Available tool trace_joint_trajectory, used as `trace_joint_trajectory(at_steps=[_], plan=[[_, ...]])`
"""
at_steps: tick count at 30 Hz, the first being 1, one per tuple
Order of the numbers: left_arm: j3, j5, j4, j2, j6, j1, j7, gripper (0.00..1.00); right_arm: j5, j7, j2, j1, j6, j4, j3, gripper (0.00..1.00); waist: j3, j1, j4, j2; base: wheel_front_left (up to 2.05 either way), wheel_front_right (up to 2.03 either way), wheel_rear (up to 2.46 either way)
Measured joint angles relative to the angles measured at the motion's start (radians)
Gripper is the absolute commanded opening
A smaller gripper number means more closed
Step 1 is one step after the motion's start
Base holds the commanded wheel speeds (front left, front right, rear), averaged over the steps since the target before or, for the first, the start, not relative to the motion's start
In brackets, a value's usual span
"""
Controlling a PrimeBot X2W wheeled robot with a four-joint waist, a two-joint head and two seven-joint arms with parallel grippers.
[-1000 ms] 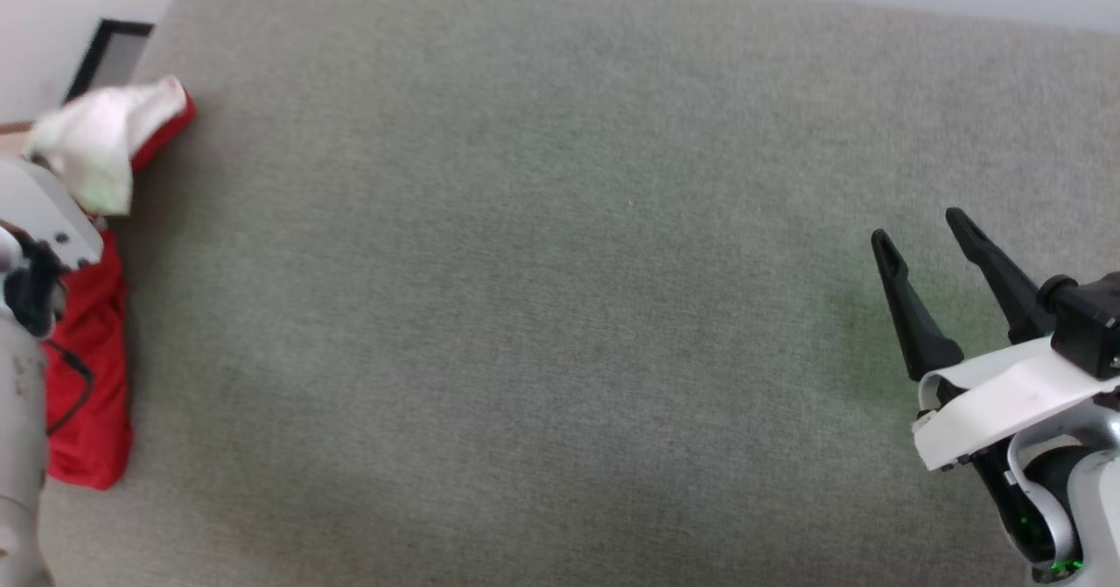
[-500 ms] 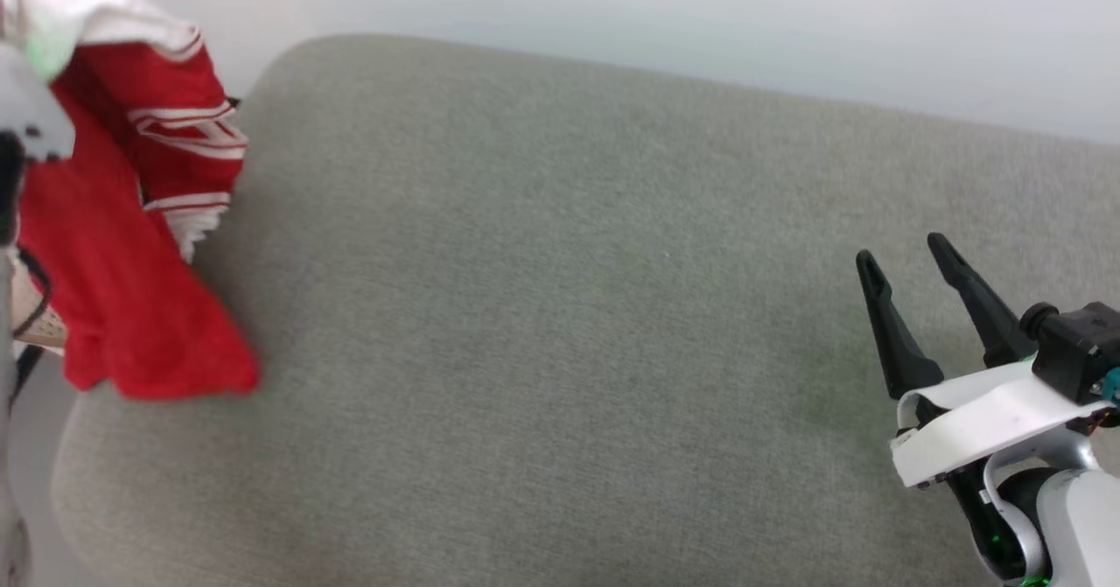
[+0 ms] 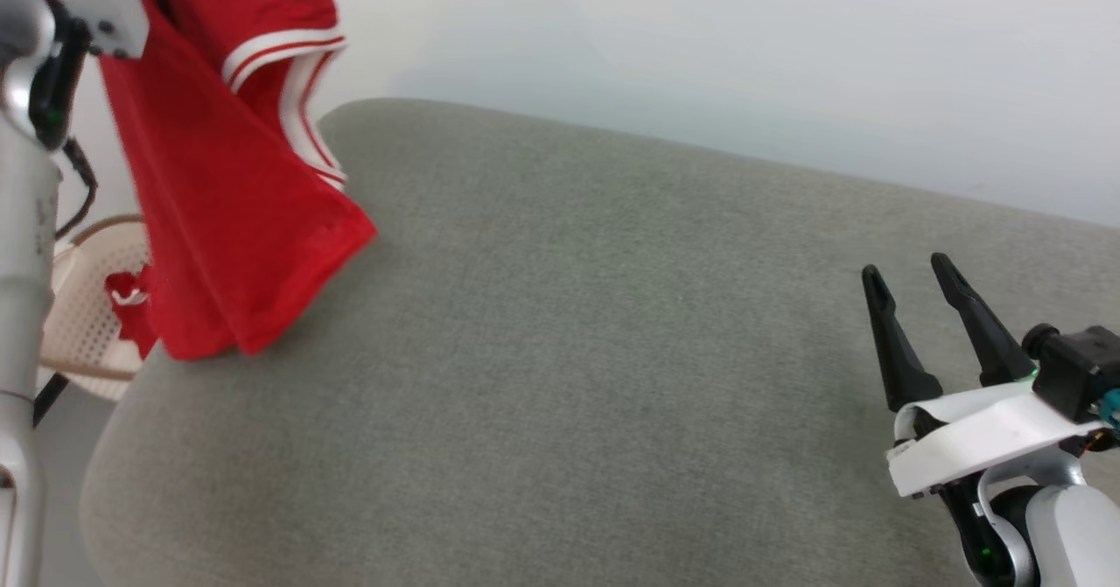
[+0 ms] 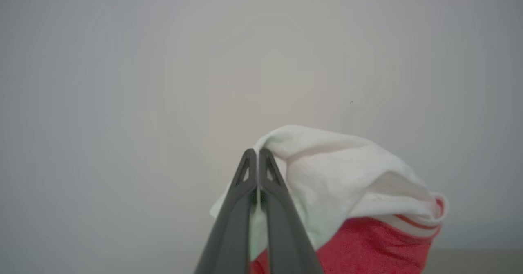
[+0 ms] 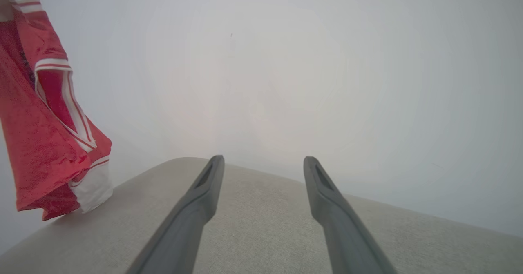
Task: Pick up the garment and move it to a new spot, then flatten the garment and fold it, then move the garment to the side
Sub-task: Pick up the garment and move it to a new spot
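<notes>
The garment (image 3: 227,220), bright red with double white stripes at its hem, hangs in the air over the far left corner of the grey cushion (image 3: 612,368). In the left wrist view my left gripper (image 4: 257,155) is shut on a white fold of the garment (image 4: 335,172), with red cloth drooping below it. My right gripper (image 3: 910,274) stands open and empty well above the cushion's right side. In the right wrist view the right gripper (image 5: 263,159) points at the wall, and the garment (image 5: 41,135) dangles at the far left, its lower edge close to the cushion.
A pale perforated basket (image 3: 79,316) sits off the cushion's left edge, with a small wad of red-and-white cloth (image 3: 124,294) at its rim. A plain light wall (image 3: 700,62) runs behind the cushion. My left forearm (image 3: 22,246) rises along the left border.
The head camera has tilted up. My left arm has lifted the garment from the basket beside the cushion's left edge and carried it up and rightward. The right gripper has stayed open and risen a little.
</notes>
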Motion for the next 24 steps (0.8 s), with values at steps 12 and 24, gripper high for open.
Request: trace_joint_trajectory(at_steps=[12, 24], plan=[[-0.12, -0.08, -0.296, 0.039, 0.0, 0.035, 0.128, 0.0, -0.021, -0.026, 0.007, 0.036, 0.0, 0.016, -0.079, 1.0, -0.043, 0.0, -0.103, 0.0, 0.0, 0.0, 0.0], [-0.159, -0.138, -0.61, 0.026, 0.024, 0.147, 0.264, 0.0, -0.055, -0.02, 0.025, 0.077, 0.0, -0.007, -0.171, 1.0, -0.064, 0.0, -0.26, 0.0001, 0.0, 0.0, 0.0]])
